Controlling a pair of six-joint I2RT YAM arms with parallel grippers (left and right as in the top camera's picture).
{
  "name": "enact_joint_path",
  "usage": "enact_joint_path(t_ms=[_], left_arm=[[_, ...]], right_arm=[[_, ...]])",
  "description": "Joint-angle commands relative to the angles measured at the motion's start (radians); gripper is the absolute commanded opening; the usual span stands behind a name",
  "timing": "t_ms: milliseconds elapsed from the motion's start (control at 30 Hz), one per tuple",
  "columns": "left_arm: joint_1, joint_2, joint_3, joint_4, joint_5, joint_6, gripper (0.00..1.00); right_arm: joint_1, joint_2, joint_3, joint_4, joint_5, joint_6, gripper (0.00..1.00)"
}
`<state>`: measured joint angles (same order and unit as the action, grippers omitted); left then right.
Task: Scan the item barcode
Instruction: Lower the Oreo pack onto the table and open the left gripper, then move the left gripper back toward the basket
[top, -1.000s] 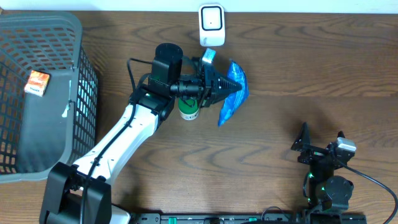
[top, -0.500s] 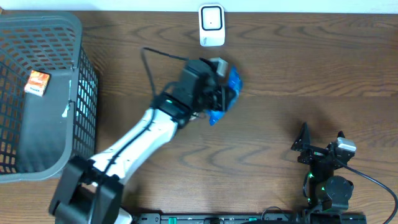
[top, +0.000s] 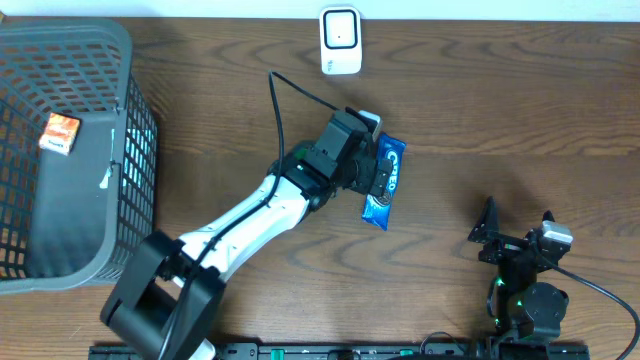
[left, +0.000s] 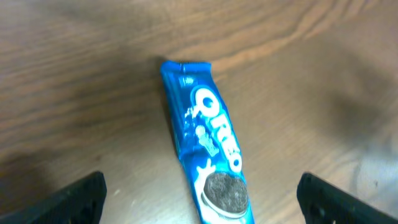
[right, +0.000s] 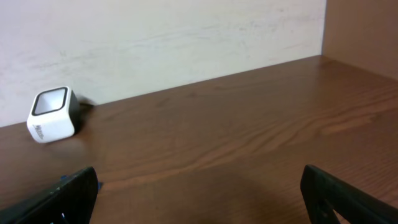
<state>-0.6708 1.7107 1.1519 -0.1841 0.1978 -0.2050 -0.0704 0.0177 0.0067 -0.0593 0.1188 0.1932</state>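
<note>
Left end effector (left: 200, 182): fingers spread wide, gripping nothing.
Oreo pack (left: 208, 165): flat on the tabletop, logo up, between and just ahead of those fingers.
Scanner (top: 340, 40): well beyond the pack, at the back.
Right end effector (right: 199, 173): apart, idle.
Risk one: no barcode shows, so it is probably underneath and a pickup may present the wrong face.
Risk two: the slick wrapper could slide or crumple under closing fingers.

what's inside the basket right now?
One small orange box lies in the basket, near its back. The basket's left part runs out of frame, so anything there is unseen.
</note>
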Motion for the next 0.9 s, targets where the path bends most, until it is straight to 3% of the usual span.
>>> enact_joint_path(t_ms=[0,200,267,300,433,567,767,867], left_arm=[[0.019,-0.123,0.153,-0.113,-0.037,0.095,0.98],[0.183,-0.239,0.443,-0.510,-0.120,0.098,0.98],[0.281,-0.269,0.522,-0.606,-0.120,0.088,0.98],[0.392,-0.297,0.581,-0.670,-0.120,0.049,0.98],[0.641,-0.357,0.619,-0.714,-0.121,-0.059,0.98],[0.853,-0.371,0.615,-0.732,-0.156,-0.077,0.98],[0.987,-0.312,0.535,-0.752,-0.225,-0.096,0.98],[1.009,-0.257,0.498,-0.765,-0.361,-0.225,0.98]], right_arm=[[0.006,-0.002,-0.001,-0.005,-0.005,-0.011,0.99],[0.006,-0.002,-0.001,-0.005,-0.005,-0.011,0.99],[0.006,-0.002,-0.001,-0.005,-0.005,-0.011,0.99],[0.006,-0.002,-0.001,-0.005,-0.005,-0.011,0.99],[0.006,-0.002,-0.001,-0.005,-0.005,-0.011,0.99],[0.006,-0.002,-0.001,-0.005,-0.005,-0.011,0.99],[0.006,-0.002,-0.001,-0.005,-0.005,-0.011,0.99],[0.006,-0.002,-0.001,-0.005,-0.005,-0.011,0.99]])
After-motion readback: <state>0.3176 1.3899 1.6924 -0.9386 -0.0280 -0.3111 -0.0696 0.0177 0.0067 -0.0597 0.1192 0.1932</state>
